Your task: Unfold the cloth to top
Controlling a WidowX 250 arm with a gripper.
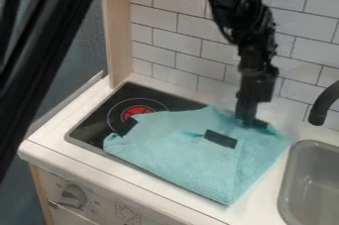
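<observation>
The light-blue cloth (pixel 189 159) lies across the right part of the black stove top and onto the white counter, one corner pointing to the front edge. A crease runs up its right side, and a small dark rectangular patch (pixel 220 139) shows near its middle. At the cloth's back right edge, the black gripper (pixel 250 121) hangs down low, over or against the fabric; whether it holds any cloth is unclear.
A red-centred burner (pixel 138 113) shows left of the cloth. On the right are a grey sink (pixel 314 184) and a black faucet (pixel 323 104). A white tiled wall (pixel 189 35) stands behind, and a wooden post (pixel 118 30) rises at the back left.
</observation>
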